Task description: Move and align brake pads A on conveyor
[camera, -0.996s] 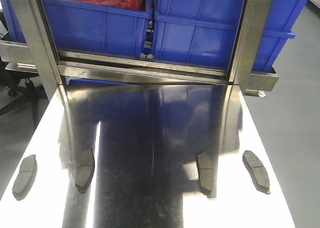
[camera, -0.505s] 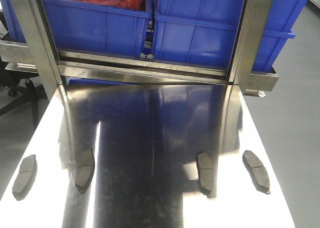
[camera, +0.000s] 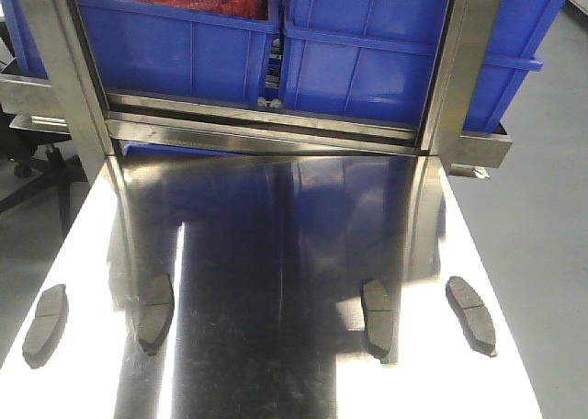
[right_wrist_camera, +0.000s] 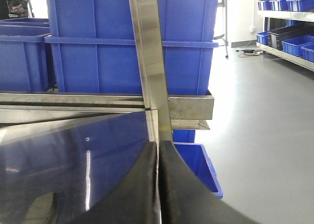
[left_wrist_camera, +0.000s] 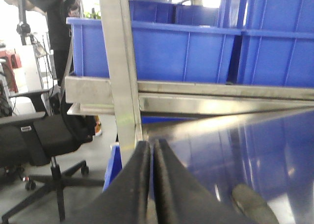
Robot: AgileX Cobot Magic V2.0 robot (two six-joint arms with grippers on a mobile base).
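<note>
Several dark grey brake pads lie in a row on the shiny steel conveyor [camera: 276, 244] near its front edge: one at the far left [camera: 44, 325], one left of centre [camera: 156, 313], one right of centre [camera: 378, 318] and one at the far right [camera: 471, 314]. The conveyor is in view. Neither gripper appears in the front view. In the left wrist view my left gripper [left_wrist_camera: 151, 144] is shut with nothing between its fingers, and a pad [left_wrist_camera: 252, 204] lies to its lower right. My right gripper [right_wrist_camera: 158, 145] is shut and empty too.
Blue bins [camera: 367, 51] stand on a steel rack [camera: 266, 134] behind the conveyor, with upright steel posts [camera: 64, 70] at both back corners. An office chair [left_wrist_camera: 34, 135] and a person [left_wrist_camera: 54, 17] are off the left side. A blue bin [right_wrist_camera: 198, 167] sits on the floor at the right.
</note>
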